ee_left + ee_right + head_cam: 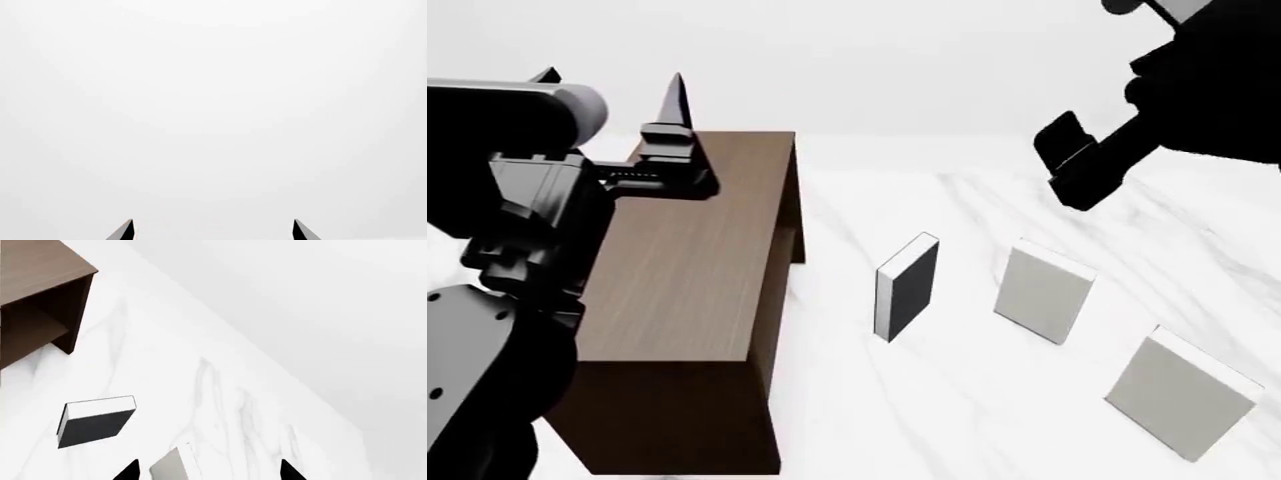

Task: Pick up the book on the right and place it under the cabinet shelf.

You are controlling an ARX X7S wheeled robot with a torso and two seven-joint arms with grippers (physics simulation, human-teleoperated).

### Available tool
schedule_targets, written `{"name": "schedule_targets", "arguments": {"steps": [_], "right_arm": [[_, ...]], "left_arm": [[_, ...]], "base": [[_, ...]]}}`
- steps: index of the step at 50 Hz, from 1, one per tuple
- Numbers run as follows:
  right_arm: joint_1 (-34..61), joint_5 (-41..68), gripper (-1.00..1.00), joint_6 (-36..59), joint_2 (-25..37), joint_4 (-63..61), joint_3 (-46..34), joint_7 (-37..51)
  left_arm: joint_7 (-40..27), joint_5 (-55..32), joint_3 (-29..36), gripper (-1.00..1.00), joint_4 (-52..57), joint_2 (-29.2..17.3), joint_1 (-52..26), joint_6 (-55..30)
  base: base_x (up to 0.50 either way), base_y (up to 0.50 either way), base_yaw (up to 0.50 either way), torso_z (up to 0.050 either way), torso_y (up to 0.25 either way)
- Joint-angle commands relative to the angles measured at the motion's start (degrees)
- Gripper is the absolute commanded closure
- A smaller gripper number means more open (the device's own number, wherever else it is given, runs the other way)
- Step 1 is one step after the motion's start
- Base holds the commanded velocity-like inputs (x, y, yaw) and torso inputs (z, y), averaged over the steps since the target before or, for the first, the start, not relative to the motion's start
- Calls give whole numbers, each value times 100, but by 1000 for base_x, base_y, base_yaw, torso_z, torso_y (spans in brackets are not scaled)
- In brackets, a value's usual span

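Note:
The book on the right point(1181, 395) is a pale, unmarked hardcover standing tilted on the white marble table, at the head view's lower right. Its near twin point(1044, 292) stands further left. The dark brown cabinet point(694, 270) stands at the left; only its top and side show there. The cabinet shelf point(30, 332) shows inside it in the right wrist view. My right gripper point(208, 471) is open, high above the table, with a pale book point(172, 467) far below between its tips. My left gripper point(611, 85) is open and empty, raised above the cabinet.
A black-covered book with white pages point(908, 288) stands upright between the cabinet and the pale books; it also shows in the right wrist view as the black book point(93, 420). My right arm point(1188, 90) hangs over the table's far right. The left wrist view shows only blank white background.

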Motion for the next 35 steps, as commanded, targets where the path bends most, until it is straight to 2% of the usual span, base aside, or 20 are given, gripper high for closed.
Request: {"name": "schedule_targets", "arguments": {"steps": [1, 6, 12, 17, 35], "right_arm": [[2126, -542, -100, -46, 316, 1203, -4127, -2464], [2193, -525, -100, -36, 308, 1300, -4451, -2613], [2336, -534, -100, -14, 364, 1294, -5353, -2688], [2252, -611, -100, -131, 388, 1343, -5708, -2720], [1437, -860, -100, -757, 310, 1788, -6046, -2721]], "left_arm": [[76, 8, -61, -100, -138, -112, 89, 210], [77, 40, -32, -100, -190, -138, 133, 297], [63, 46, -10, -100, -193, -154, 168, 340], [50, 29, -25, -100, -161, -183, 192, 331], [-107, -165, -173, -100, 123, -225, 34, 7]], "base": [[0, 0, 0, 0, 0], [0, 0, 0, 0, 0], [0, 0, 0, 0, 0], [0, 0, 0, 0, 0], [0, 0, 0, 0, 0]]}}
